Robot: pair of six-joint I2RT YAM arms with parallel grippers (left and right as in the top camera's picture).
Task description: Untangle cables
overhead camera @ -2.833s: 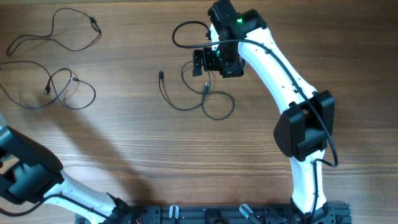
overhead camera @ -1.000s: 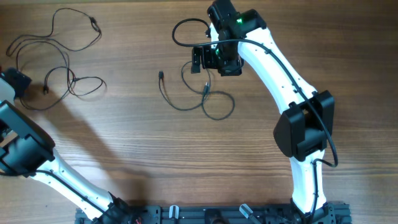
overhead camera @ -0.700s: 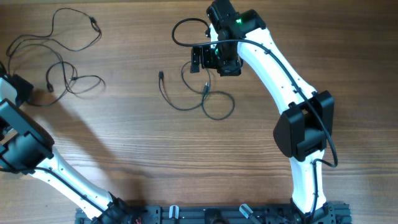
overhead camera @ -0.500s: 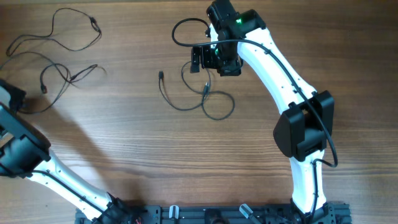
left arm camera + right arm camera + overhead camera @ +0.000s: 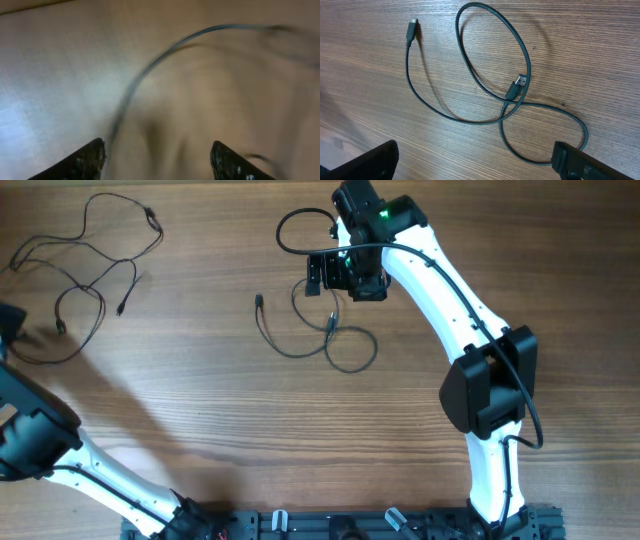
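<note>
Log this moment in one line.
left gripper open, blurred cable ahead | right gripper open above looped cable | nothing gripped

Bench (image 5: 230,420): brown wood, grain running side to side in the overhead view.
Right wrist view: fine streaked grain, sharp.
Left wrist view: blurred, pale glare at left.
Rail (image 5: 340,525): black, along the bench's near edge.

Looking down at thin dark cable (image 5: 408,62) lying loose on wooden table (image 5: 600,45). Curling into two loops, crossing itself beside USB plug (image 5: 516,86), ending upper left in small plug (image 5: 412,26). Holding tool (image 5: 475,162) spread wide, clear of cable.
</note>
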